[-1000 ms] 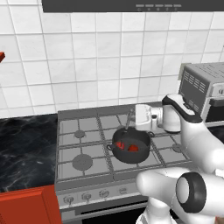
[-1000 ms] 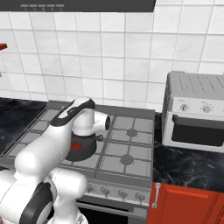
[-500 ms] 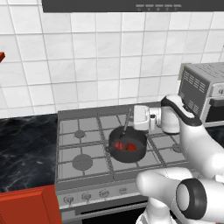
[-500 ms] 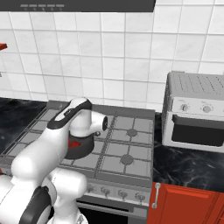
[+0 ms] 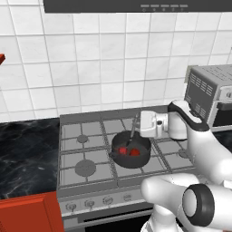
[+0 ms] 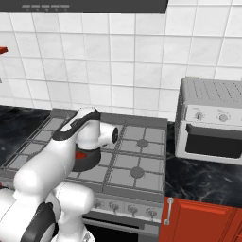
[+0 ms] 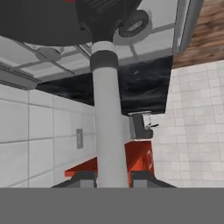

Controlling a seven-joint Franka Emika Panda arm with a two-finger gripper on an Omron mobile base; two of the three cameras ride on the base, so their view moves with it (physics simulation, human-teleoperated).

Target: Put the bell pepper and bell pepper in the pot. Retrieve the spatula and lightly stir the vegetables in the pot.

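The gripper [image 7: 113, 175] is closed on the spatula [image 5: 133, 129] handle; its blade dips into the pot [image 5: 131, 152], beside two bell peppers [image 5: 128, 151], on the stove [image 5: 81, 149].

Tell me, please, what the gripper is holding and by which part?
The gripper holds the spatula by its handle's upper end, blade down in the pot.

White arm bent forward, wrist level, claw [image 7: 113, 177] clamped on spatula [image 7: 107, 118] handle.
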